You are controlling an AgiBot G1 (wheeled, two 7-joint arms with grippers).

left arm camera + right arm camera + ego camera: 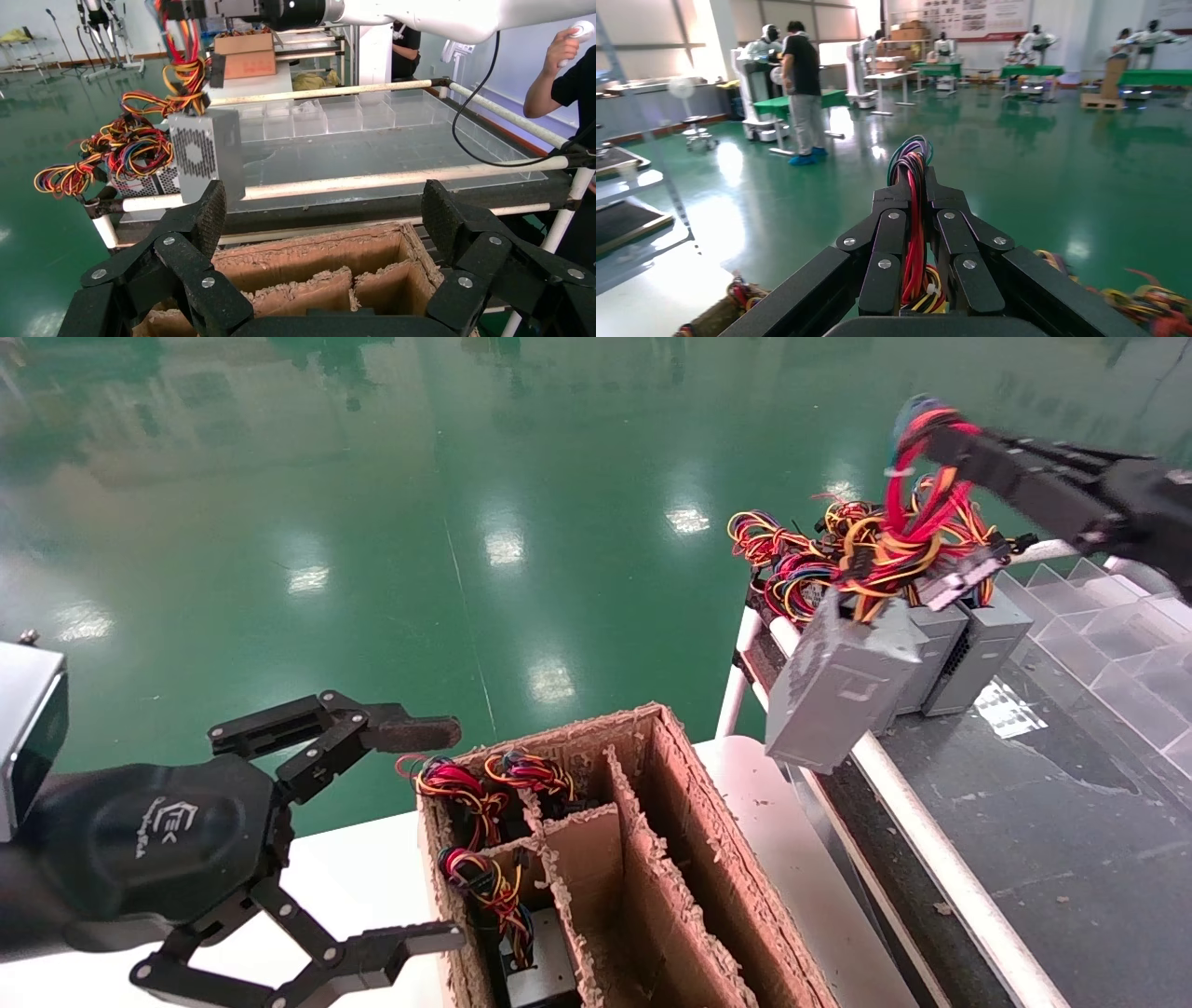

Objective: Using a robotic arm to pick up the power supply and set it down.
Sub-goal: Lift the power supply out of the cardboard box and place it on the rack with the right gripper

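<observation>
- Our left gripper (424, 836) hangs beside the ragged brown cardboard box (643, 859), its 2 black linkage fingers (410, 733) spread wide, gripping nothing.
- Our right gripper (922, 439) has its fingers pinched onto the red-yellow wire bundle (899, 523).
- The power supply (838, 691), a grey metal box with a perforated vent, dangles tilted below those fingers, over the white rail (931, 859).

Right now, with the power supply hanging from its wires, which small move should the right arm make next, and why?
Probably set it down on the rack beside the other power supplies. The right gripper is shut on the wire bundle, and the power supply hangs tilted over the rack's white rail, not yet down beside the others. The left gripper waits open beside the box.
</observation>
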